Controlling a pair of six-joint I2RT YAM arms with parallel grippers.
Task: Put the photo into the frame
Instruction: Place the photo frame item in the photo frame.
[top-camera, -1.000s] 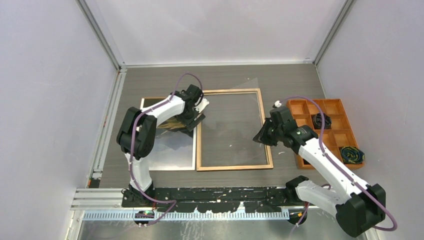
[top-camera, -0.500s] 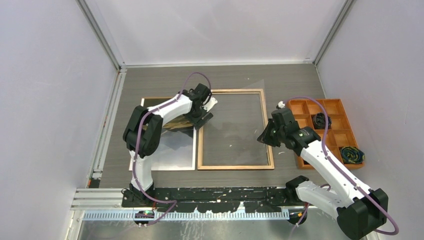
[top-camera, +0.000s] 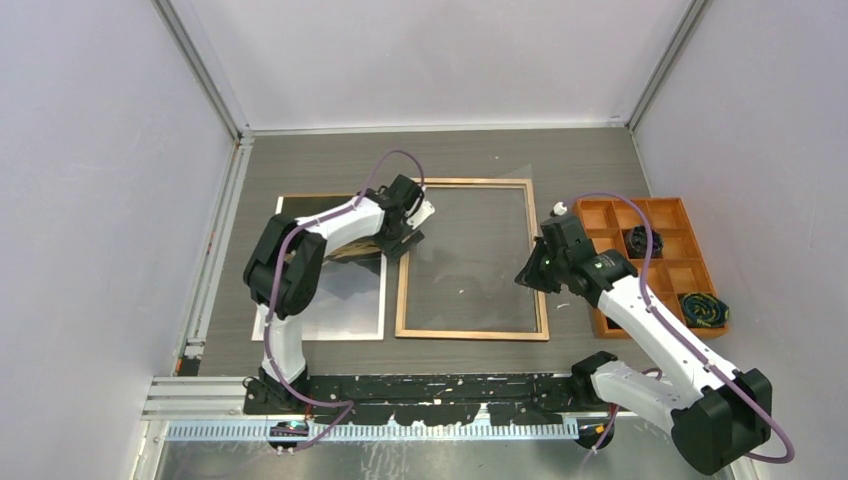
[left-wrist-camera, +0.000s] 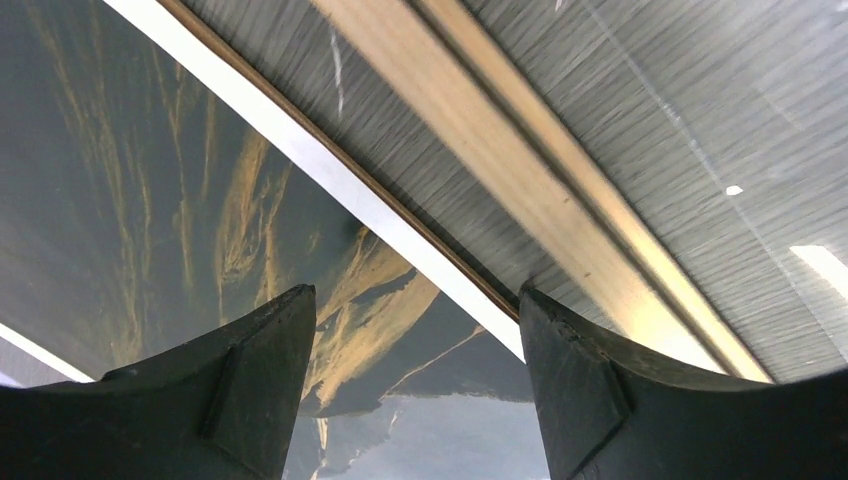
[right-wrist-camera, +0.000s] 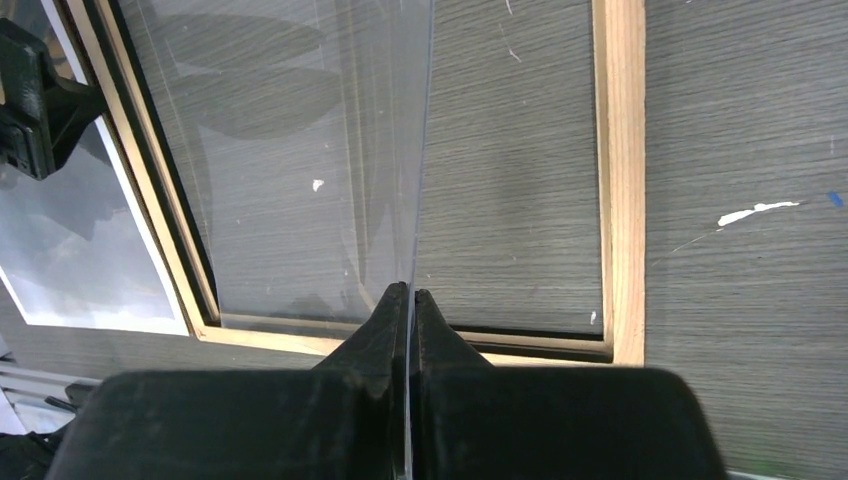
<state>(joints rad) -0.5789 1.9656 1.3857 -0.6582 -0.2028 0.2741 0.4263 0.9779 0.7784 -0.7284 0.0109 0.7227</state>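
Right claw (right-wrist-camera: 408, 300), nearest the arm bases, is pinched tight on the edge of a clear pane (right-wrist-camera: 300, 150), which rises tilted over the frame (right-wrist-camera: 620, 150) — the frame lies wood-side up in the middle of the surface (top-camera: 580, 160). The grip takes only a thin slice of a slick sheet, so the pane could slide out or swing down and strike the rails. If it drops into the opening off-square, a corner may ride up on the wood. Farther out, the left claw (left-wrist-camera: 415, 310) hangs with its fingers apart over the right edge of the photo (left-wrist-camera: 150, 200). The photo lies face up just left of the frame, a strip of bare surface between them and a brown edge showing beneath its white border. Closing there risks creasing the glossy print or catching the brown layer with it — and dragging the print toward the frame could snag the left rail or bump the raised pane.
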